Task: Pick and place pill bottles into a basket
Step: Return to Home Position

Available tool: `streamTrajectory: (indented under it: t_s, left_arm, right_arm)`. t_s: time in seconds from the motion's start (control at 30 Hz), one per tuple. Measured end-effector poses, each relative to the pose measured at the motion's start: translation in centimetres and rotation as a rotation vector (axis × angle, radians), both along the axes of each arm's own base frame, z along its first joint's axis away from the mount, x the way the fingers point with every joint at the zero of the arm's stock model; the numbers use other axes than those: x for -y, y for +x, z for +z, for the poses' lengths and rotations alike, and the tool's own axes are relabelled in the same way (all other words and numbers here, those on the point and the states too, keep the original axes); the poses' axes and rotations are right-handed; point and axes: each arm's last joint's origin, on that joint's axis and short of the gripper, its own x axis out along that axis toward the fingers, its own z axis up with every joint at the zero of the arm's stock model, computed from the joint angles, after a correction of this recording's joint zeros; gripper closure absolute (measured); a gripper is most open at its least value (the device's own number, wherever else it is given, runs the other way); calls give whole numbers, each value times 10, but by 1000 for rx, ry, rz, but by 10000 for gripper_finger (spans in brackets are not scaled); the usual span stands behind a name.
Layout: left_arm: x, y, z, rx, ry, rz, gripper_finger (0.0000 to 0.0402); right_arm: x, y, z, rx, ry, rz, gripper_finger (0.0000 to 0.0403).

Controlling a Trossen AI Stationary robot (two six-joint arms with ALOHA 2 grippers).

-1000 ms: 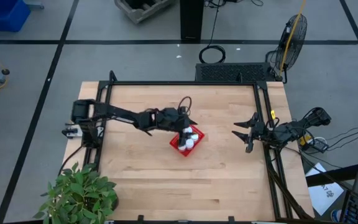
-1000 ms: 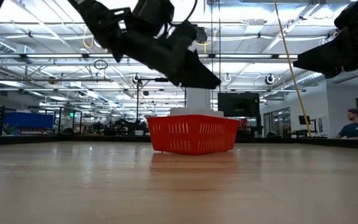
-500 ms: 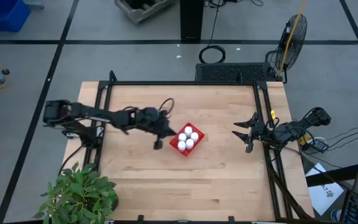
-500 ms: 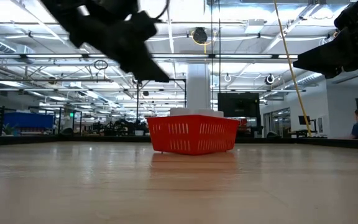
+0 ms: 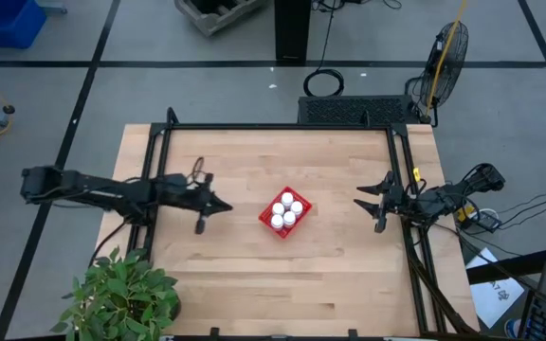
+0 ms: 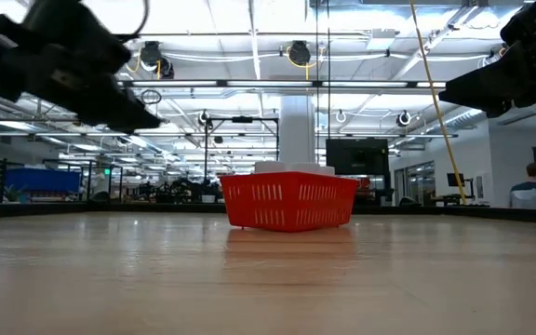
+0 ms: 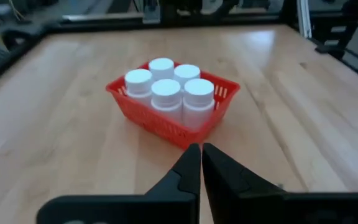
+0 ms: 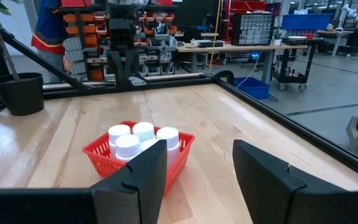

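From above, five white-capped pill bottles [image 5: 287, 209] stand packed in the red basket [image 5: 265, 220] at mid-table. The left gripper [image 5: 222, 207] hangs well apart on one side, and the right gripper [image 5: 370, 203] waits near the opposite table [image 5: 254, 275] edge. The task looks complete. The main risk is an arm swinging low across the centre and clipping the basket.

At table height, the bottles' caps [image 6: 291, 167] rise above the basket's [image 6: 288, 203] rim, so a knock could likely tip one out. Both grippers hang high, the left [image 6: 152, 121] and the right [image 6: 449, 93] each clear of it.

The left wrist camera shows its jaws pressed together and empty, left gripper [image 7: 201, 152] aimed at the basket [image 7: 166, 123] ahead, apart from it.

The right wrist camera shows its jaws spread wide, holding nothing. The basket [image 8: 104, 158] and bottles [image 8: 138, 138] sit beyond the right gripper [image 8: 197, 165], off toward one finger.
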Motion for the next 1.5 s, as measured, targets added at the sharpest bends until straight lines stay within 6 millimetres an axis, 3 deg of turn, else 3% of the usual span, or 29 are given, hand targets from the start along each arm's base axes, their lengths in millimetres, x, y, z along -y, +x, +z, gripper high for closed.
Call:
streamTrajectory:
  t_s: [0.17,0.33,0.6,1.0,1.33,1.5]
  left_arm:
    - [0,-30,-11,71,-15,15,397]
    - [-2,-47,-16,153,-73,65,378]
    - [-3,-58,-12,203,-109,141,397]
    - [0,-75,1,333,-154,137,393]
    - [2,-89,13,294,-140,135,396]
    - [1,-89,12,277,-135,141,373]
  right_arm:
    - [0,0,0,0,0,0,229]
    - [0,0,0,0,0,0,225]
    - [0,0,0,0,0,0,229]
    - [0,0,0,0,0,0,229]
    - [0,0,0,0,0,0,226]
    - [0,0,0,0,0,0,230]
